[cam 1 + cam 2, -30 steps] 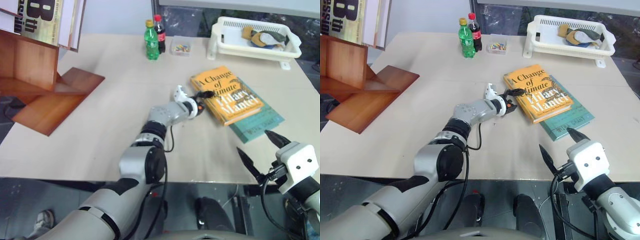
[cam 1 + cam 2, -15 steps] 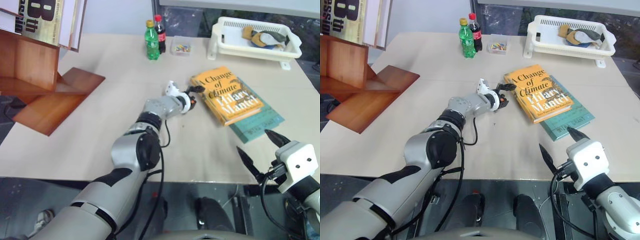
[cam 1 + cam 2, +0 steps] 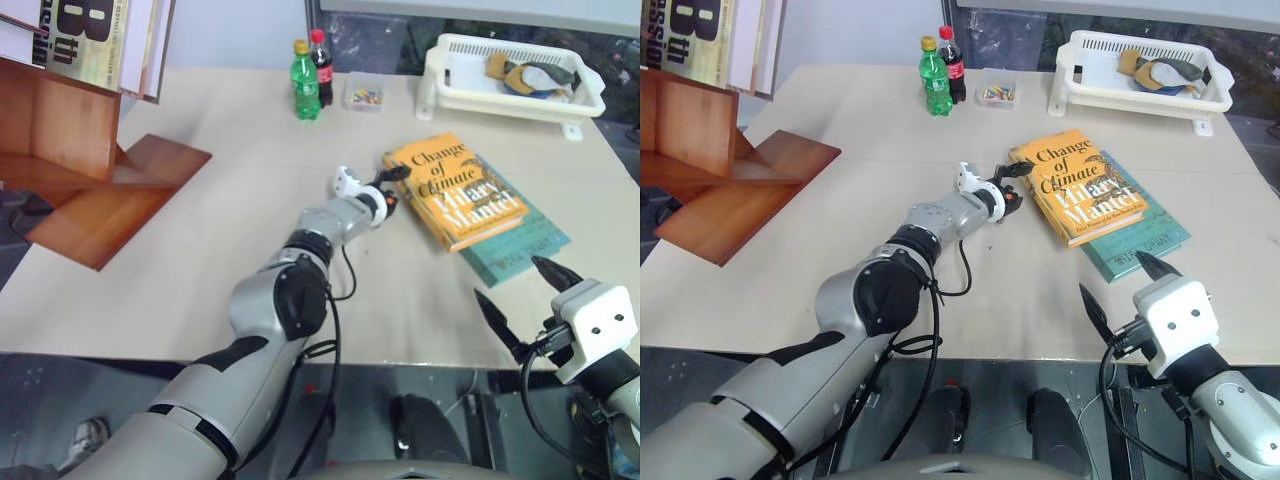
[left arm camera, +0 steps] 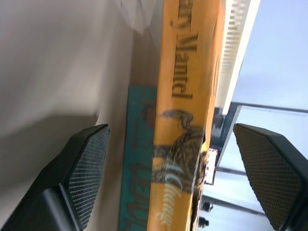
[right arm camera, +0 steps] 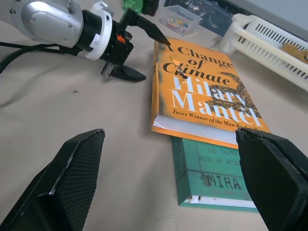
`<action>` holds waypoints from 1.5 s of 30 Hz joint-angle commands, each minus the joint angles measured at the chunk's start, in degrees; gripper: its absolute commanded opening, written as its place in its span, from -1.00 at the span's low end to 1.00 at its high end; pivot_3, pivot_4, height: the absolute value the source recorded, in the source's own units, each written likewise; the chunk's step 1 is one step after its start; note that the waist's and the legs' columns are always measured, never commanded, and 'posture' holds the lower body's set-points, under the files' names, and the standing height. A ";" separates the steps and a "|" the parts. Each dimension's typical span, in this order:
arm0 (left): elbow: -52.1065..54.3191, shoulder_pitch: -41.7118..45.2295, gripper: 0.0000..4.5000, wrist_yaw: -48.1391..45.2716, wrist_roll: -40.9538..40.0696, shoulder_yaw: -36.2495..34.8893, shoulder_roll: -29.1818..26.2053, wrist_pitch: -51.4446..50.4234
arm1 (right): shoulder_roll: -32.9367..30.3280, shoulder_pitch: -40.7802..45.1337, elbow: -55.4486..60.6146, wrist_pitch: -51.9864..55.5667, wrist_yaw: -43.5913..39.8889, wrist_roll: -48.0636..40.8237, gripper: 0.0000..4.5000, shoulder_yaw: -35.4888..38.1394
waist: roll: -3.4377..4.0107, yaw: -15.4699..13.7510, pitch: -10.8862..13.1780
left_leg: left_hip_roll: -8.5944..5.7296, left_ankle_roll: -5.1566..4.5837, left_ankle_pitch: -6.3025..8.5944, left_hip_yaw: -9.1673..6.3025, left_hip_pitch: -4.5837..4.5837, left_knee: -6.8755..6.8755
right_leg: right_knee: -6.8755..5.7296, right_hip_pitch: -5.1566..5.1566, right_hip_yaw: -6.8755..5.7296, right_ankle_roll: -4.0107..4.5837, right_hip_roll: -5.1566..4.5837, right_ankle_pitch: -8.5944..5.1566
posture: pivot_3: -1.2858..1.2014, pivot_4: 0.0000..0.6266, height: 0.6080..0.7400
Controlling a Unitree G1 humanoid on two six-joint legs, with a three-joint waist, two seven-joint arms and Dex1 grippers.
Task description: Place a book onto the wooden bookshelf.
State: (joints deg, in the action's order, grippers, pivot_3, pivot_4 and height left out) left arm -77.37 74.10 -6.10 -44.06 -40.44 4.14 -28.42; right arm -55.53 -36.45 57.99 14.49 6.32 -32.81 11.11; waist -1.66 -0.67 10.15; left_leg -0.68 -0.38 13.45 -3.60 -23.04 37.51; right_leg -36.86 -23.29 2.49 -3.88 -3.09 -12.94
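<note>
The book (image 3: 455,190) lies flat on the table (image 3: 230,210), cover up, on top of a teal book (image 3: 520,250) that sticks out from under its near-right side. My left gripper (image 3: 385,190) is at the book's left corner, spread wide: 1 finger (image 5: 147,29) is raised over the corner of the cover, the other (image 5: 125,73) rests low on the table just beside the book's edge. From my left wrist the orange spine runs straight up between the 2 fingers, with the teal book beside it. I hold nothing in that hand; I cannot tell whether the upper finger touches the cover.

My right gripper (image 3: 525,300) hangs near the table's front edge, to the near-right of the book and apart from it, its fingers wide and empty.

The bookshelf (image 3: 70,160) stands well to the left of the book, at the table's left edge, with a cream book with a big 8 (image 3: 85,40) upright on top. Behind the book, 2 bottles (image 3: 308,78) and a small clear box (image 3: 362,93) stand to the far left of it, and a white basket (image 3: 510,75) sits at the far right
</note>
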 commanded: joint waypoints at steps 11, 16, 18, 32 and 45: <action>0.68 0.66 -0.39 -0.51 0.25 -2.39 0.70 -7.27 | -2.06 -2.19 2.01 -4.01 3.22 0.74 1.00 0.20 | 0.01 0.02 -0.01 | 0.00 0.00 0.00 0.00 0.10 0.00 | -0.01 0.10 0.00 -0.01 0.00 0.00 | 0.03 -0.52 1.00; 2.02 0.67 -0.39 0.53 -0.02 -2.50 1.12 -12.11 | -2.16 -0.99 2.01 -3.46 3.36 0.76 1.00 -0.88 | 0.01 0.01 -0.01 | 0.00 0.00 0.00 -0.01 0.11 0.00 | -0.01 0.11 0.00 -0.01 0.00 0.00 | 0.03 -0.52 1.00; 2.76 0.48 -0.39 0.76 0.11 -2.09 1.35 -14.08 | -2.15 -0.18 2.01 -3.02 3.37 0.71 1.00 -1.34 | 0.01 0.02 -0.01 | 0.00 0.00 0.00 -0.01 0.11 0.00 | 0.00 0.11 0.00 -0.01 0.00 0.00 | 0.03 -0.52 1.00; 7.00 -2.38 0.61 -2.13 1.72 1.40 1.41 -16.30 | -1.17 2.90 2.01 -0.39 1.99 0.44 1.00 -1.66 | 0.02 0.01 -0.02 | 0.00 0.00 0.00 -0.01 0.13 0.01 | -0.02 0.12 0.01 -0.01 0.00 0.01 | 0.03 -0.52 1.00; 1.97 -1.69 0.80 -6.59 2.66 -0.58 1.52 -3.60 | -0.36 2.96 2.01 0.13 1.17 0.82 1.00 -0.91 | 0.03 0.02 -0.02 | 0.00 0.00 0.00 0.01 0.16 0.01 | -0.07 0.12 0.02 -0.01 -0.01 0.02 | 0.03 -0.52 1.00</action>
State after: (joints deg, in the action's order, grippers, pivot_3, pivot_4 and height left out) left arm -74.70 71.42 -11.68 -40.74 -40.33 4.91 -33.21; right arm -56.00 -33.43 57.99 15.09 7.73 -32.07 8.82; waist -1.63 -0.65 10.13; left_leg -0.68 -0.38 13.45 -3.59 -22.88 37.52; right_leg -36.93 -23.17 2.51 -3.88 -3.10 -12.92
